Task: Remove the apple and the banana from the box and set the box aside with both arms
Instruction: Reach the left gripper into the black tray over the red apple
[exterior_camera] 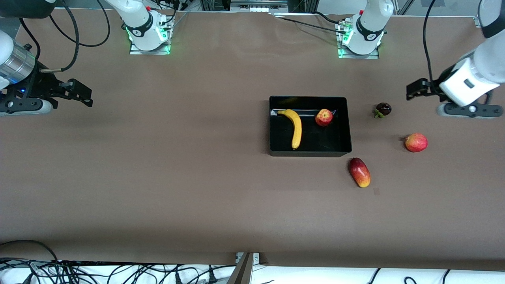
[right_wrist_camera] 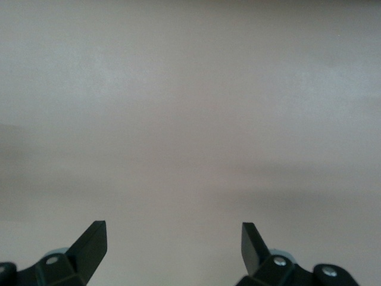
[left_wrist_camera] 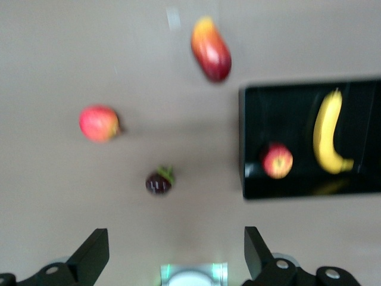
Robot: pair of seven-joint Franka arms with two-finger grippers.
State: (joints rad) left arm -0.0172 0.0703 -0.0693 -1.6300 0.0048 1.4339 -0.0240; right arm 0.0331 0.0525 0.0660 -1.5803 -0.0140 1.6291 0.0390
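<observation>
The black box [exterior_camera: 327, 139] stands on the table toward the left arm's end. The yellow banana [exterior_camera: 294, 128] and the small red apple [exterior_camera: 324, 117] lie inside it, apart from each other. The left wrist view also shows the box [left_wrist_camera: 280, 113], the banana [left_wrist_camera: 329, 134] and the apple [left_wrist_camera: 277, 160]. My left gripper [exterior_camera: 413, 91] is open and empty over the table at the left arm's end, near a dark fruit; its jaws [left_wrist_camera: 175, 250] stand wide apart. My right gripper [exterior_camera: 83, 96] is open and empty over bare table at the right arm's end, and the right wrist view [right_wrist_camera: 174, 238] shows only table.
A red-and-yellow mango [exterior_camera: 359, 172] lies just nearer the front camera than the box corner. A plain red round fruit [exterior_camera: 416, 142] and a small dark purple fruit [exterior_camera: 383, 109] lie beside the box toward the left arm's end. Both arm bases stand along the table's back edge.
</observation>
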